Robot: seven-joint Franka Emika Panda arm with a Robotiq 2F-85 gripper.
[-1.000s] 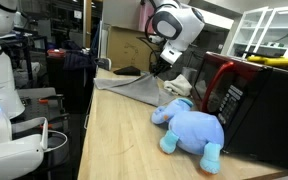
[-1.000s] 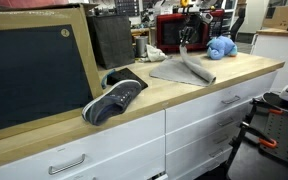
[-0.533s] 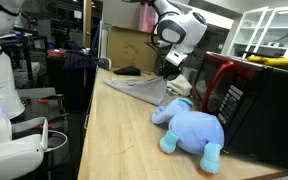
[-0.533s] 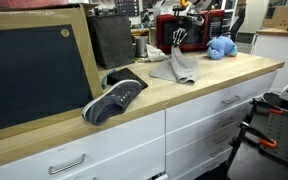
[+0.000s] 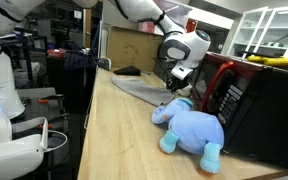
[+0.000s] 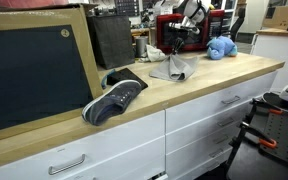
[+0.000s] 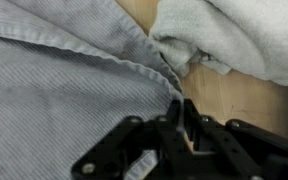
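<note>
A grey ribbed cloth lies on the wooden counter, and one edge of it is pinched between my fingers. My gripper is shut on that edge, right beside a crumpled white towel. In both exterior views the gripper hangs low over the cloth, in front of the red and black microwave. The cloth is drawn up into a fold under the gripper. A blue plush elephant lies on the counter close by, apart from the cloth.
A dark sneaker lies nearer the counter's front edge, beside a large cardboard box with a dark panel. The plush elephant and the microwave stand at the far end. A white robot body stands off the counter.
My gripper has moved toward the microwave and the white towel, pulling the grey cloth's edge with it. The cloth, lifted into a peak before, is now bunched and folded.
</note>
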